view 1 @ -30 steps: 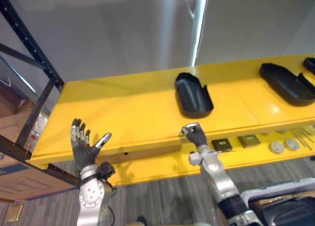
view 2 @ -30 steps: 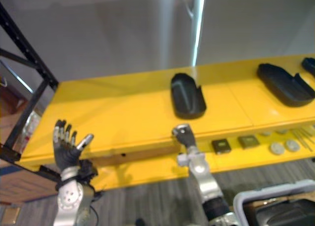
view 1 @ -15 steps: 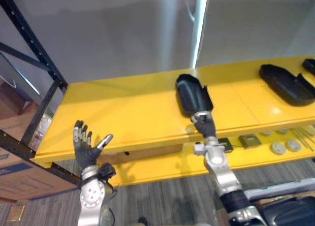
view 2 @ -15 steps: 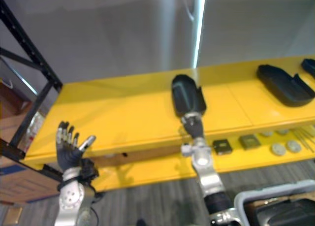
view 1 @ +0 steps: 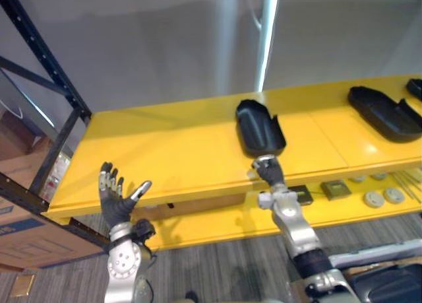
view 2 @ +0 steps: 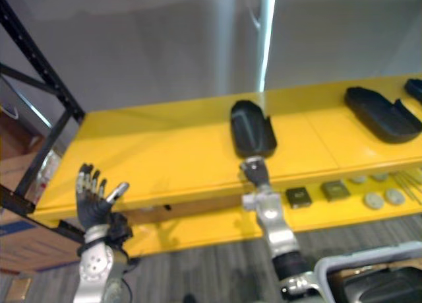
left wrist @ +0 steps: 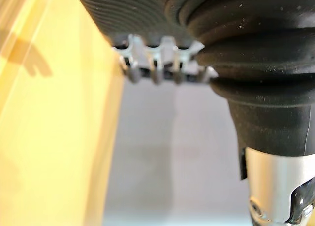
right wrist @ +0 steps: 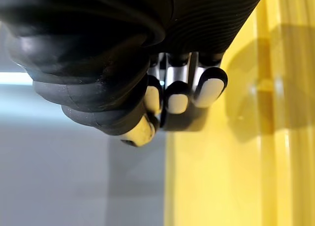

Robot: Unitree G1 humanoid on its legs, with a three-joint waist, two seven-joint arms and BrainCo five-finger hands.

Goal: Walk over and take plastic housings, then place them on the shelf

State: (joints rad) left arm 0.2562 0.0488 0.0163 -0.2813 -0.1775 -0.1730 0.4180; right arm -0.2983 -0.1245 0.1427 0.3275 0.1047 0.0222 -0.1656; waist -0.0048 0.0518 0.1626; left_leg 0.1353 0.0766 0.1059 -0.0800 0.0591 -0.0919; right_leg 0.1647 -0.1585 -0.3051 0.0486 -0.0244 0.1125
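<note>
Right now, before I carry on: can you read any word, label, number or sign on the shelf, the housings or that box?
No text can be read here.
Cardboard box: a blue printed patch, too blurred to read.
Black plastic housings: no print visible.
Yellow shelf: no marking visible.
Small square parts on the lower level: too small to tell.

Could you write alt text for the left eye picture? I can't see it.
A black plastic housing lies on a yellow shelf, and the robot's right hand, fingers curled, is at the shelf's front edge just before it. The left hand is raised open; a second housing lies farther right.
</note>
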